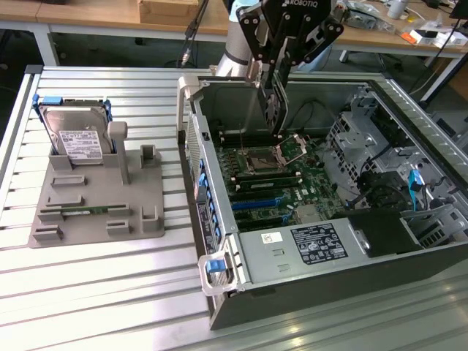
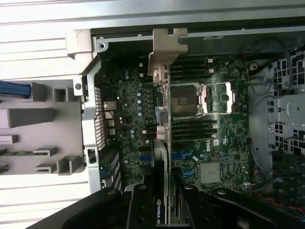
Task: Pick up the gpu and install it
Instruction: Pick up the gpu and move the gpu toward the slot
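Pinching a flat green-and-black gpu (image 1: 274,110) (image 2: 161,157) with silver bracket, black claw (image 1: 269,84) (image 2: 162,202) above an open grey computer case (image 1: 329,289), card hanging edgewise beneath it

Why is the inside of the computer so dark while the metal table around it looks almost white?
Exterior view: light glares off the ribbed table, while the case walls shade the motherboard. Wrist view: the table is washed out, the motherboard dim, and the hand gripping the gpu reads as a black shape.
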Controlling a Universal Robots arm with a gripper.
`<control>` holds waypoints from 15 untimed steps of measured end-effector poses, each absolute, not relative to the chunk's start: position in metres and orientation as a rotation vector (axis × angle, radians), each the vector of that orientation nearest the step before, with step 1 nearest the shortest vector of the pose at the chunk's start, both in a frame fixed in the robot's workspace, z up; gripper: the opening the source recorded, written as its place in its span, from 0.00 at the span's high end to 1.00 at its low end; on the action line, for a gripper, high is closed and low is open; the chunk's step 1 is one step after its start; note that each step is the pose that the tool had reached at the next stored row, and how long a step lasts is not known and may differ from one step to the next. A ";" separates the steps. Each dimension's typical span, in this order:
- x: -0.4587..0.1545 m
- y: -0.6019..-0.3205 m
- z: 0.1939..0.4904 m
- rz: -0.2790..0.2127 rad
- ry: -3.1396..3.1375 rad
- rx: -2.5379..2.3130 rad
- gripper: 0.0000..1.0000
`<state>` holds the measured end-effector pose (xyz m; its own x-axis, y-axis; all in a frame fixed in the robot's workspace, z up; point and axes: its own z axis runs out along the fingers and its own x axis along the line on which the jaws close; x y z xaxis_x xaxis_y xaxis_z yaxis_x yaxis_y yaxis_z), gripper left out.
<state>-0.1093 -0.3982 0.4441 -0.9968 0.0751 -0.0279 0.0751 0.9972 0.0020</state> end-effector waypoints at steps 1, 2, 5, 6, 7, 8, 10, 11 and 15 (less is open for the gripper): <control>-0.108 -0.398 0.444 0.001 3.111 0.117 0.74; -0.107 -0.398 0.444 0.001 3.111 0.117 0.74; -0.103 -0.398 0.444 0.001 3.111 0.117 0.74; -0.102 -0.398 0.444 0.001 3.111 0.117 0.74; -0.100 -0.398 0.444 0.002 3.111 0.117 0.74; -0.098 -0.398 0.444 0.001 3.111 0.117 0.74; -0.095 -0.398 0.444 0.001 3.111 0.117 0.74; -0.093 -0.398 0.444 0.001 3.111 0.117 0.74; -0.085 -0.398 0.444 0.002 3.111 0.117 0.74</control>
